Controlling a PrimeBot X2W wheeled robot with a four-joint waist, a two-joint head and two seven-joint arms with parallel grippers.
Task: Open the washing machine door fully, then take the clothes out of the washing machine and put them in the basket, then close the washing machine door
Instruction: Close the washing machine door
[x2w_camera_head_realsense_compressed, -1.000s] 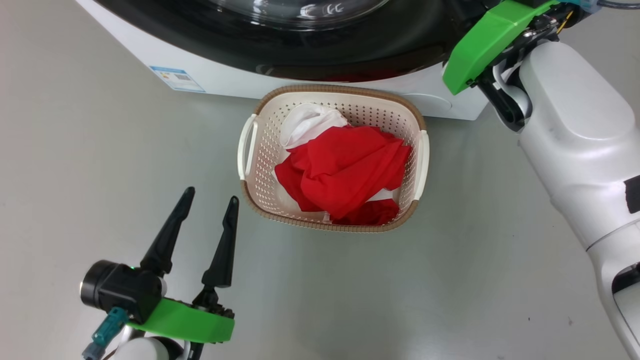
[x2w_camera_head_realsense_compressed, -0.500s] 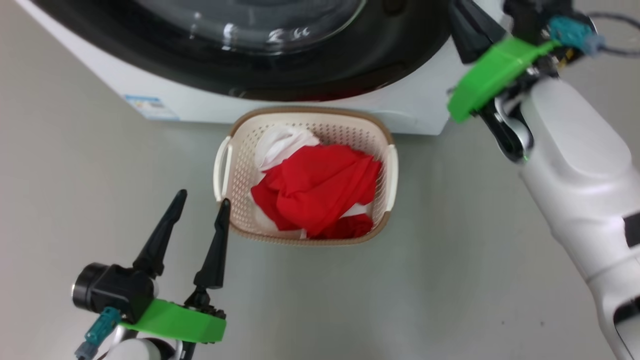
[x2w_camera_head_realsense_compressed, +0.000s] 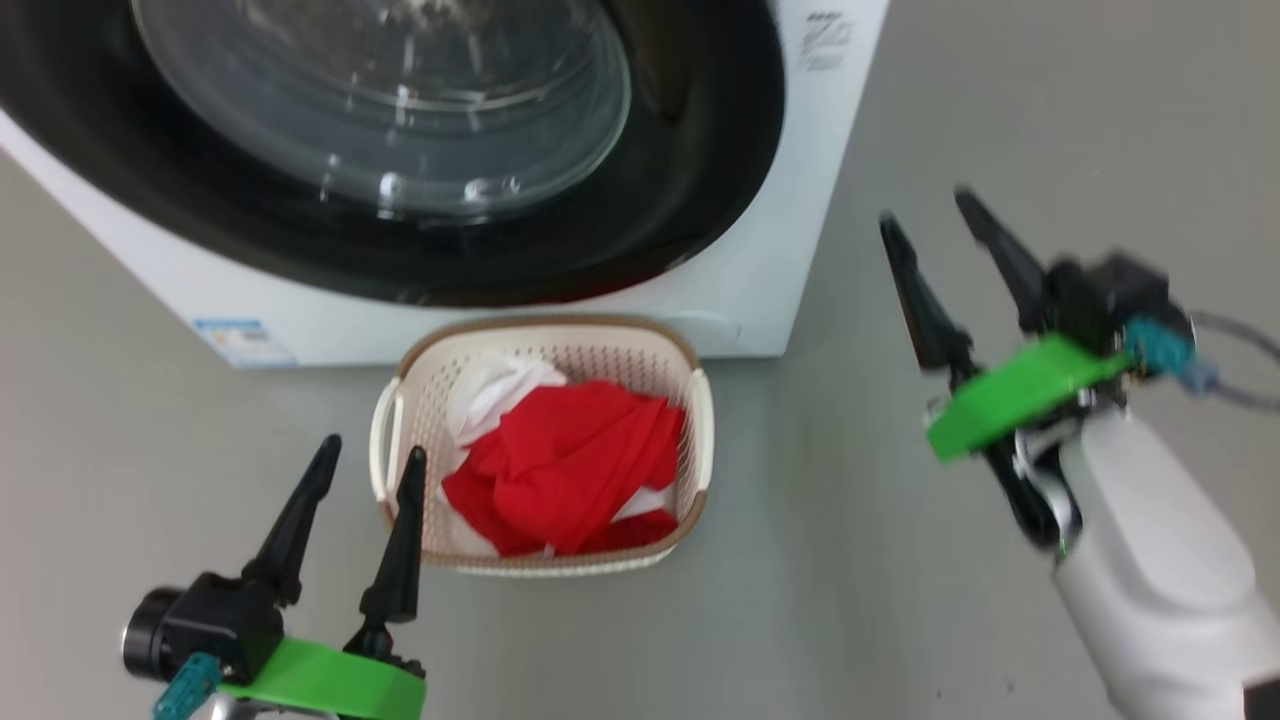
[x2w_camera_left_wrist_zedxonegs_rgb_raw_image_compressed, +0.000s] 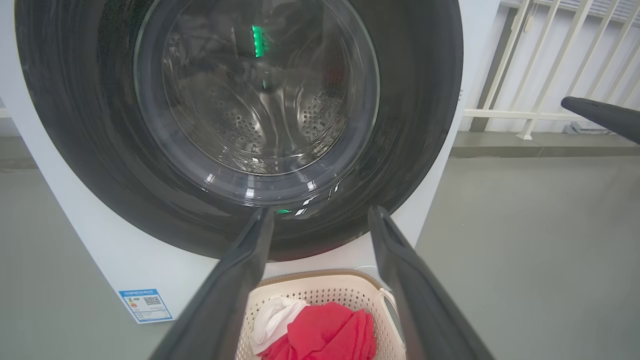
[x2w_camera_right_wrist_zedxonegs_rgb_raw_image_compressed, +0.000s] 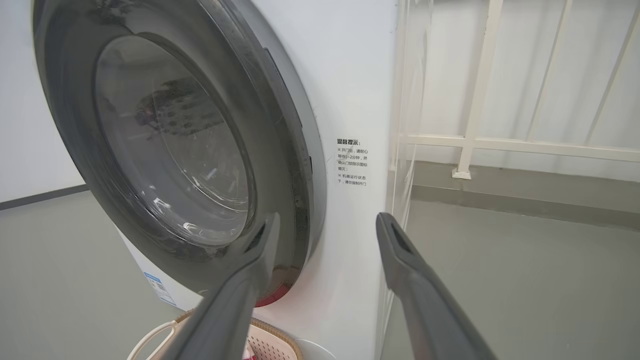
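Right gripper (x2w_camera_head_realsense_compressed: 923, 208) wide, empty, clear of washing machine door (x2w_camera_head_realsense_compressed: 380, 110); left gripper (x2w_camera_head_realsense_compressed: 372, 446) wide, empty, near basket (x2w_camera_head_realsense_compressed: 545, 322) left rim. Risk: door unlatched, swings open.

There is one washing machine (x2w_camera_head_realsense_compressed: 760, 300) in the upper part of the frame, with one round door (x2w_camera_head_realsense_compressed: 700, 150) and one blue label (x2w_camera_head_realsense_compressed: 243, 342). One basket (x2w_camera_head_realsense_compressed: 560, 335) at the centre has two side handles (x2w_camera_head_realsense_compressed: 381, 455). Inside are red clothes (x2w_camera_head_realsense_compressed: 560, 470), number not clear, and one white piece (x2w_camera_head_realsense_compressed: 495, 385). There are two grippers, the left gripper (x2w_camera_head_realsense_compressed: 372, 448) at lower left and the right gripper (x2w_camera_head_realsense_compressed: 925, 208) at right, each with two fingers (x2w_camera_head_realsense_compressed: 295, 520).
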